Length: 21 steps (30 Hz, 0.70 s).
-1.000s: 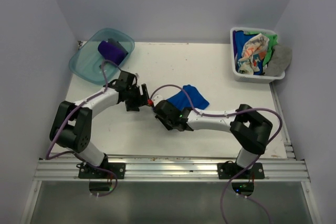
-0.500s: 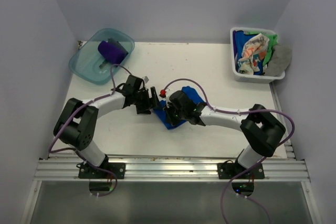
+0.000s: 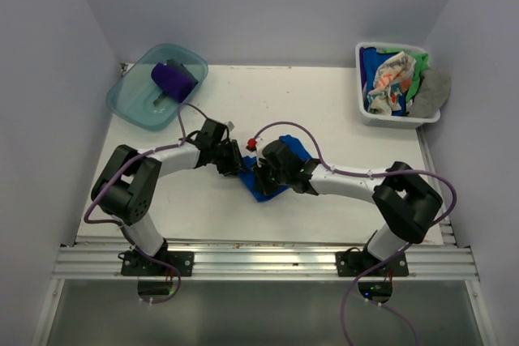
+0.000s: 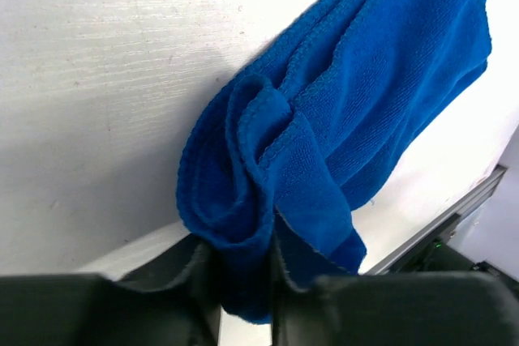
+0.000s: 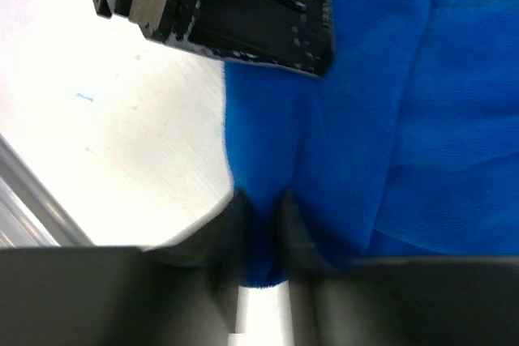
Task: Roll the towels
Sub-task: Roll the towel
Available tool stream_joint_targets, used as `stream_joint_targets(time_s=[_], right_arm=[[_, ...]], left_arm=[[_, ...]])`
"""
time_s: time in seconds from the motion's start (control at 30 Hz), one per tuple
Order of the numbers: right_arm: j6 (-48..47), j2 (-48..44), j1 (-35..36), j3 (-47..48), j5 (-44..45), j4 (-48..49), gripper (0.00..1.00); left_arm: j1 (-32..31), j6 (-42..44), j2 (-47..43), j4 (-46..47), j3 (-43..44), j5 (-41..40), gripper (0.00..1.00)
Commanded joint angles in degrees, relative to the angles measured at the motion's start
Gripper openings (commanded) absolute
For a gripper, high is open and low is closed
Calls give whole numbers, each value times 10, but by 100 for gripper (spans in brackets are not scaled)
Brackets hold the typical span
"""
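A royal blue towel (image 3: 274, 186) lies bunched at the table's middle, between the two arms. My left gripper (image 3: 234, 165) reaches in from the left and is shut on a folded edge of the blue towel (image 4: 324, 135), which bulges out between the fingers of the left gripper (image 4: 243, 281). From the right, my right gripper (image 3: 261, 173) sits on the same towel. In its wrist view a fold of the blue towel (image 5: 365, 119) is pinched in the narrow gap of the right gripper (image 5: 261, 237). A rolled purple towel (image 3: 173, 79) lies in the tub.
The translucent teal tub (image 3: 130, 101) stands at the back left. A white basket (image 3: 366, 113) at the back right holds several loose towels, among them a cream patterned one (image 3: 389, 79), a green one (image 3: 419, 65) and a grey one (image 3: 432, 91). A metal rail (image 3: 268, 261) runs along the near edge.
My left gripper moved right to the blue towel and closed on its edge. My right arm shifted right and back over the towel, which bunched up under it.
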Motion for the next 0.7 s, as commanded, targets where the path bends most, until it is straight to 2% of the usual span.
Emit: stream_joint_targets(time_s=[0.0,0.07,0.1,0.3,0.53,0.63,0.67], right_arm=[[-12,-37,6,13,47,-22,35],[-26,-40,16,28,79,-42,47],[-32,-42,30,33,95,-47,55],[-67,-5,84,84,207,-76,67],[-92,68,123,135,273,-78,66],[-94,96,130,145,295,-73,59],[-95,110,130,146,299,-70,54]], left_arm=[[-4,-9,-10,-5,18,-18,21],[-4,-15,-15,-15,20,-21,12],[-4,-22,-18,-23,21,-25,11],[-4,-36,-25,-36,21,-30,8],[-4,-42,-24,-41,22,-32,8],[-5,-43,-25,-42,23,-32,8],[-5,-43,-25,-43,24,-32,8]])
